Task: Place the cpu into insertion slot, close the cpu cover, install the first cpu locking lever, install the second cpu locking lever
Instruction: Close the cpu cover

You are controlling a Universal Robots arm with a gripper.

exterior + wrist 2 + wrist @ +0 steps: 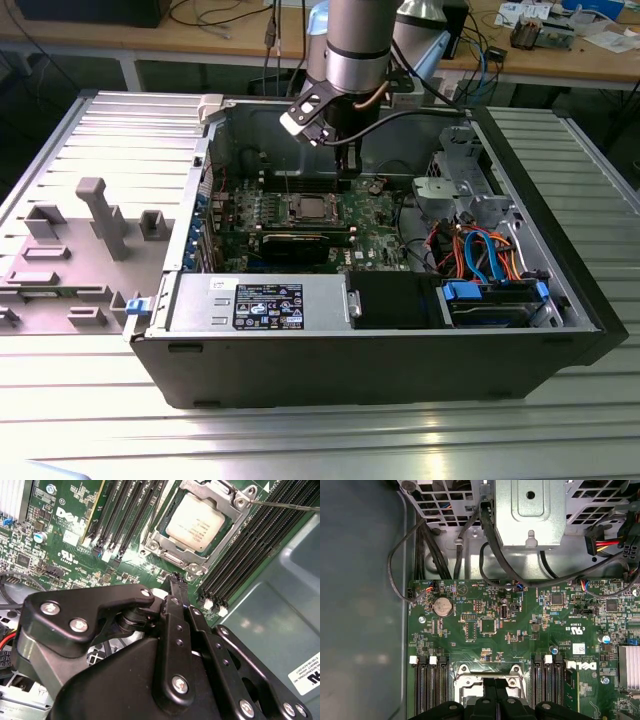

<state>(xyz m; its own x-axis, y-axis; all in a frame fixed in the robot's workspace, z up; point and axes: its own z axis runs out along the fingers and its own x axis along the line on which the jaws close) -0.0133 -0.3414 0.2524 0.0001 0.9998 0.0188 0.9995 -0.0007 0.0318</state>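
A: Where's the chip?

B: Your small, square, silver-grey cpu (195, 522) sits in the square, silver-rimmed insertion slot (293, 208) on the green circuit board (60, 555). The thin silver cpu cover (161, 540) lies down around it, with the chip's top showing through the window.

A: And the tool?

B: Your black gripper (175, 577) hangs just beside the slot (inside the open dark computer case (380, 370)), its fingers pressed together and holding nothing.

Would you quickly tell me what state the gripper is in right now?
Gripper: closed, holding nothing, hanging above the motherboard beside the cpu.
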